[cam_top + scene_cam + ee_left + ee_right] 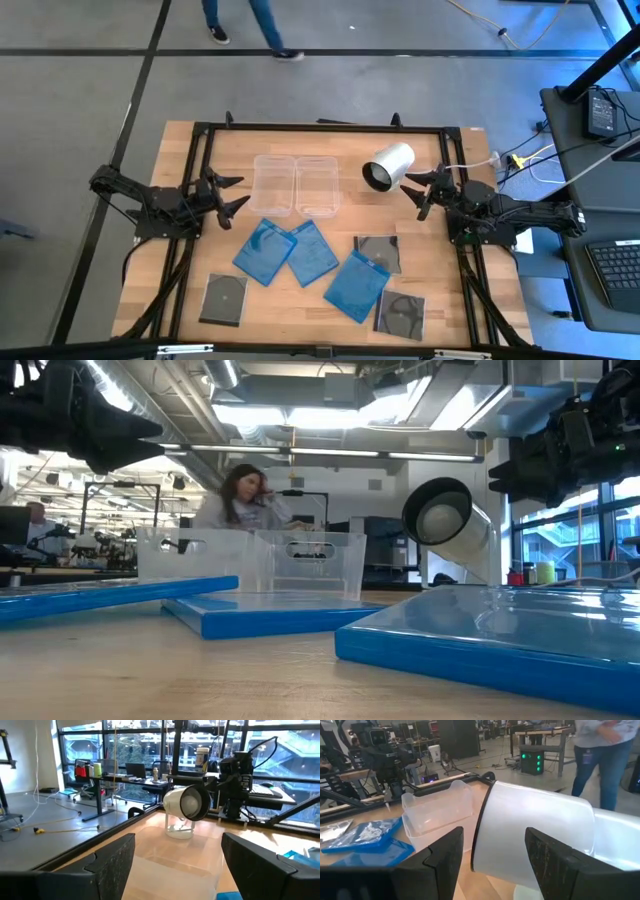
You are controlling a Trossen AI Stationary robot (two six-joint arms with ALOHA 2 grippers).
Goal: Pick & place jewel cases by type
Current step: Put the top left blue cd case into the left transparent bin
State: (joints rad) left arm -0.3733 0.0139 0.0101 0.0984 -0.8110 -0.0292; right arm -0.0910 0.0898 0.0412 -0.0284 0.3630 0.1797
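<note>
Grey workshop floor surrounds the wooden table (330, 150), and a person's legs (250, 25) are seen at its far side. Six jewel cases (313, 252) are spread flat over the near half: three blue in the middle, three dark ones around them. Two clear tubs (296, 184) and a white cylinder (388, 166) are set farther back. The left tool (228, 197) and right tool (422, 191) are held released, empty, above the table.

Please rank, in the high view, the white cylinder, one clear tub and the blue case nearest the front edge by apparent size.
1. Blue case and clear tub: too alike to rank.
2. White cylinder: smallest.
</note>
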